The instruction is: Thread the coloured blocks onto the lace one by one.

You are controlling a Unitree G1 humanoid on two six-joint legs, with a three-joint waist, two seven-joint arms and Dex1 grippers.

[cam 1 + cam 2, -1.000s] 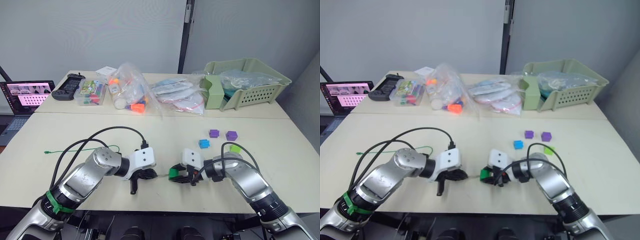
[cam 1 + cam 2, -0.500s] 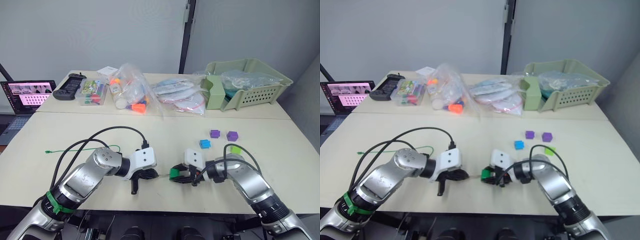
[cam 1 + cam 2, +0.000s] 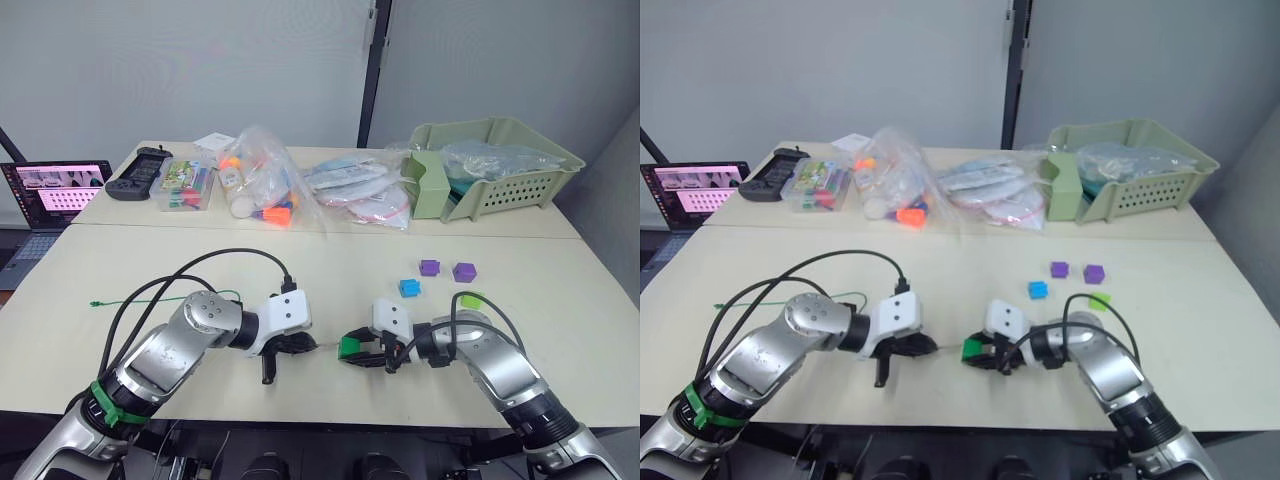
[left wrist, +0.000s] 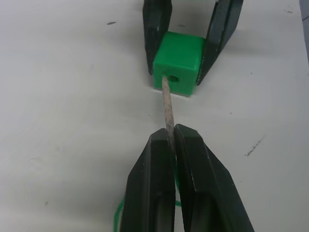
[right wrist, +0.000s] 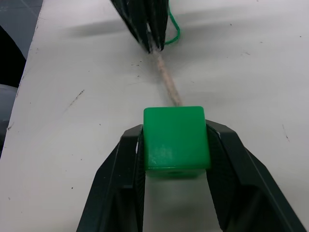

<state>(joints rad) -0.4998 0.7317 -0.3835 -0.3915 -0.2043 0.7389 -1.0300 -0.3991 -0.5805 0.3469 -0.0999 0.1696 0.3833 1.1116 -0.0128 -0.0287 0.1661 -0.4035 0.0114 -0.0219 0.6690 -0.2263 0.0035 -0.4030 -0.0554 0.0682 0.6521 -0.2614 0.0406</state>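
My right gripper (image 5: 176,145) is shut on a dark green block (image 5: 176,137), held just above the table near the front edge (image 3: 348,347). My left gripper (image 4: 173,133) is shut on the lace's stiff pale tip (image 4: 167,104), which is at the block's face (image 4: 177,63) just beside the hole. The two grippers face each other tip to tip, the left gripper (image 3: 303,345) close to the block. The green lace (image 3: 150,295) trails left across the table. A blue block (image 3: 408,288), two purple blocks (image 3: 429,267) (image 3: 463,271) and a light green block (image 3: 471,299) lie to the right.
At the table's far side stand a green basket (image 3: 500,165), clear bags of craft items (image 3: 265,185), a clear box (image 3: 185,183) and a black controller (image 3: 135,172). A laptop (image 3: 55,190) sits far left. Black cables loop over both arms.
The left wrist has edged slightly up and toward the back of the table. The right gripper and its dark green block have stayed in place.
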